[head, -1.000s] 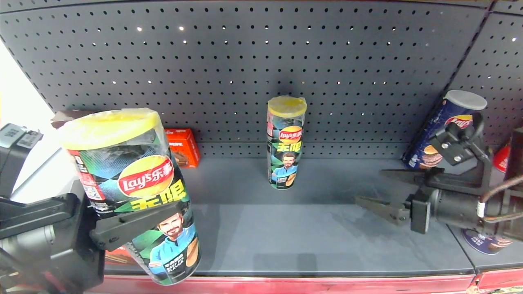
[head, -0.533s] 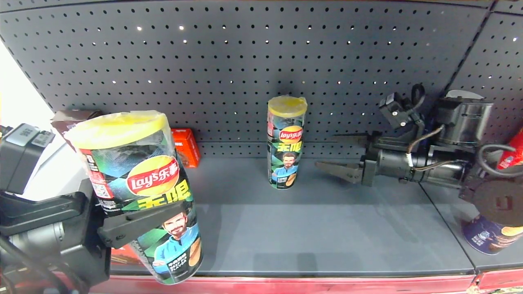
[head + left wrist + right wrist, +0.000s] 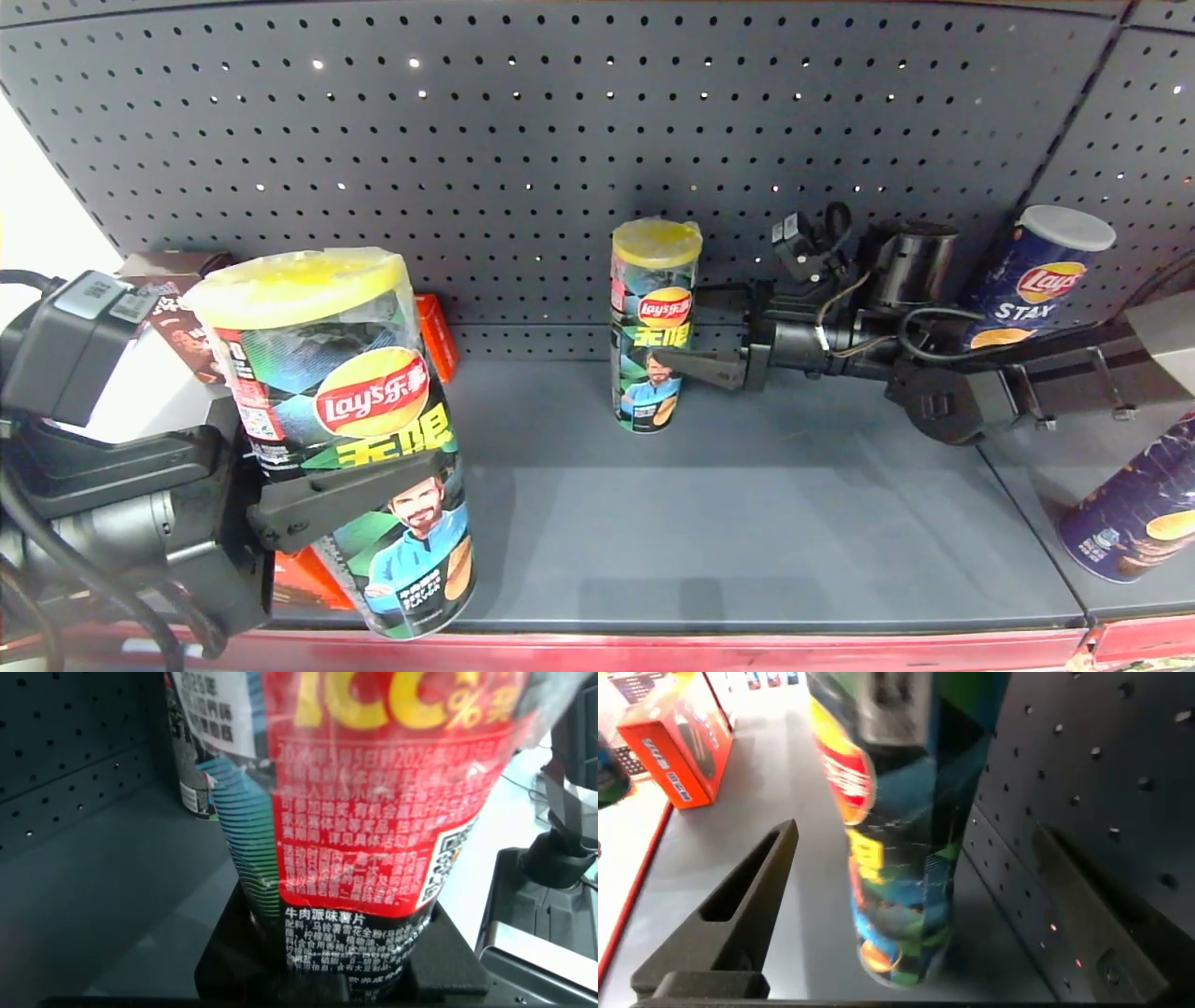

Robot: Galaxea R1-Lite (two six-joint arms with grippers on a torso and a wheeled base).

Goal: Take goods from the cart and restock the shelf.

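A tall chip can with a yellow lid [image 3: 345, 420] is held near the shelf's front left corner, with my left gripper [image 3: 308, 504] shut on its lower body. The left wrist view shows the can's red back label [image 3: 374, 812] rising from between that gripper's [image 3: 341, 952] fingers. A second, matching can [image 3: 652, 327] stands upright at the middle back of the grey shelf [image 3: 747, 523], close to the pegboard. My right gripper [image 3: 686, 324] is open, one finger on each side of this can, not touching it. The right wrist view shows the can [image 3: 896, 859] between the spread fingers [image 3: 738, 915].
An orange box [image 3: 431, 331] and a brown box [image 3: 177, 308] sit at the back left; another orange box [image 3: 299, 579] lies under the held can. A blue can [image 3: 1036, 280] leans at the back right and another [image 3: 1130, 513] lies lower right. A red strip edges the shelf front.
My right arm has swung left across the shelf and its open fingers now straddle the standing can. The left gripper with its can has shifted slightly right.
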